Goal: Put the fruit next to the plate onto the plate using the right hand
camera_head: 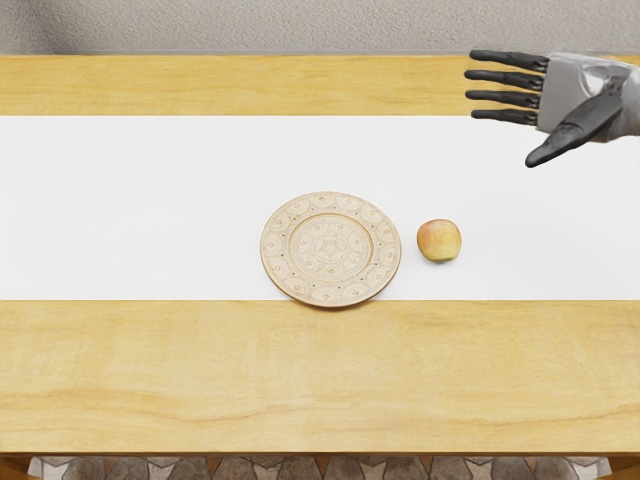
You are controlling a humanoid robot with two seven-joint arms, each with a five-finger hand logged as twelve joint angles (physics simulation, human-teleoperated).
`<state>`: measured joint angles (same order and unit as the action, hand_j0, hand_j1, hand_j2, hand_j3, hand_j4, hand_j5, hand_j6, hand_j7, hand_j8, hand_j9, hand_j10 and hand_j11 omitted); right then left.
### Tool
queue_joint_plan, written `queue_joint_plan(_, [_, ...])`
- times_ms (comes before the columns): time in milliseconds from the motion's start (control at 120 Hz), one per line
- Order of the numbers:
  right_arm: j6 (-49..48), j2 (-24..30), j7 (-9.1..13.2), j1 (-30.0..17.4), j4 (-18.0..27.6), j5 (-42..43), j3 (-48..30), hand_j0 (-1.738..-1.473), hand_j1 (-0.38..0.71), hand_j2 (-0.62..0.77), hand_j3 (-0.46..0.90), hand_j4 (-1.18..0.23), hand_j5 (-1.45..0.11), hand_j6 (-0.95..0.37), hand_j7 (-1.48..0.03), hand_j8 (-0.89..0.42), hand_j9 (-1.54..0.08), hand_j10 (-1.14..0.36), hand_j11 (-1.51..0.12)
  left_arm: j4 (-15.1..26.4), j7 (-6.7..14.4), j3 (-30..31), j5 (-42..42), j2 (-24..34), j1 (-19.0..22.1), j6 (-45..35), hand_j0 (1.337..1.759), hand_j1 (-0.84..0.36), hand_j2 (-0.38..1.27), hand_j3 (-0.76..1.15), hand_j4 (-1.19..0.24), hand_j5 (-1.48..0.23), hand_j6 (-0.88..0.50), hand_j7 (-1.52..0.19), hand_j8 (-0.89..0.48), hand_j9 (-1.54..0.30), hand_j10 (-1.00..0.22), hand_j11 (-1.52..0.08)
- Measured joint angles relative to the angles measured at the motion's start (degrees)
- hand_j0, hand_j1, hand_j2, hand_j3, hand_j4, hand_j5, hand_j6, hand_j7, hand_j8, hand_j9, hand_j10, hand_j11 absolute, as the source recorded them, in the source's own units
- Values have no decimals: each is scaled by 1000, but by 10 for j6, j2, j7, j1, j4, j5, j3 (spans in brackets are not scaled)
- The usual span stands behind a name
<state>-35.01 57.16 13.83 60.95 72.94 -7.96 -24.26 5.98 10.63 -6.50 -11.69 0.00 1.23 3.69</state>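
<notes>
Table (320, 370): A big wooden table fills most of the picture. The wood is light yellow-brown with wavy lines in it.
White strip (150, 200): A wide white band lies across the table, from the left edge of the frame to the right edge. Wood shows above it and below it.
Plate (275, 250): It is round and tan, with rings and a flower shape cut into it. It lies flat on the white strip, near the middle of the frame. Its lower rim comes down to the bottom edge of the strip.
Apple (439, 240): It is small and round, yellow with some red on it. It sits on the white strip just right of the plate. It does not touch the plate and it is not on it.
Right hand (560, 95): It is in the upper right corner of the frame, and its arm comes in from the right edge. The palm is grey.
Fingers (505, 78): They are black. Four of them point left, straight out and apart from each other. The thumb points down and to the left. They hold nothing.
Hand and apple: The hand is well apart from the apple, up and to the right of it.
Wall (250, 25): A grey wall shows along the top of the frame.
Floor (300, 468): Stone tiles show along the bottom edge.
</notes>
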Motion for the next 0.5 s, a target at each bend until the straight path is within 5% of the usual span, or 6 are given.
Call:
queue_joint_plan(200, [0, 4, 1, 8, 19, 55, 0, -1658, -308, -6, 0, -33, -45, -33, -45, -33, -45, -34, -45, 0, 0, 0, 0, 0, 0, 0, 1658, 55, 49, 0, -245, -318, -245, -318, -245, -318, -245, -318])
queue_joint_plan(383, [124, 42, 1, 35, 148, 227, 1, -1658, -308, -6, 0, -35, -46, -35, -46, -35, -46, -35, -46, 0, 0, 0, 0, 0, 0, 0, 1658, 55, 49, 0, -245, -318, -245, -318, -245, -318, -245, -318])
queue_joint_plan(500, [204, 57, 54, 36, 204, 303, 12, -1658, -307, -6, 0, -38, -48, -38, -47, -38, -47, -38, -47, 0, 0, 0, 0, 0, 0, 0, 1658, 55, 49, 0, -245, -318, -245, -318, -245, -318, -245, -318])
